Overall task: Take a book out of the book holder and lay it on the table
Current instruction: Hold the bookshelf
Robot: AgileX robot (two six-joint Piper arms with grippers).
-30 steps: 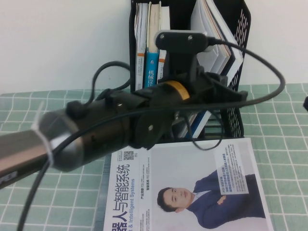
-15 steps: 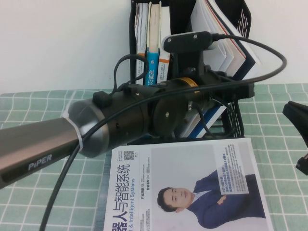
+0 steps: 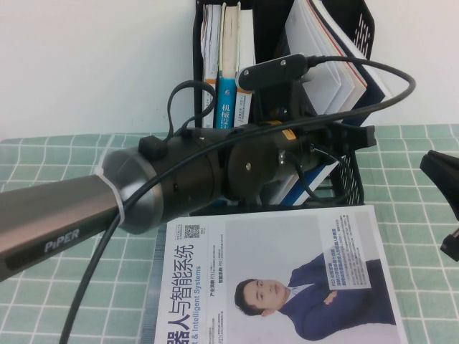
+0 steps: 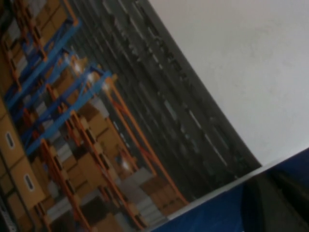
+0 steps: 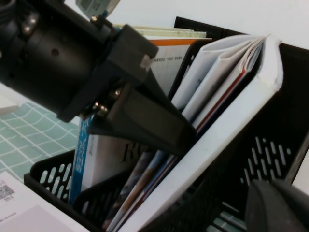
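Left tool [image 5: 164, 130] reaching into book holder [image 3: 351, 172] among leaning books, grip state indiscernible; right tool [image 3: 448, 208], jaws closed, empty, hovering beside holder over worktop [image 3: 43, 165].

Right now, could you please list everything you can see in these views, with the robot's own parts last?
book holder: one, black, back of the table.
books: several, white, teal and orange spines, upright or leaning in the holder.
magazine: one, white, man in blue suit, flat in front of the holder.
table: one, pale green grid cloth.
left gripper: black, reaching into the leaning books.
right gripper: black, shut, at the right edge beside the holder.
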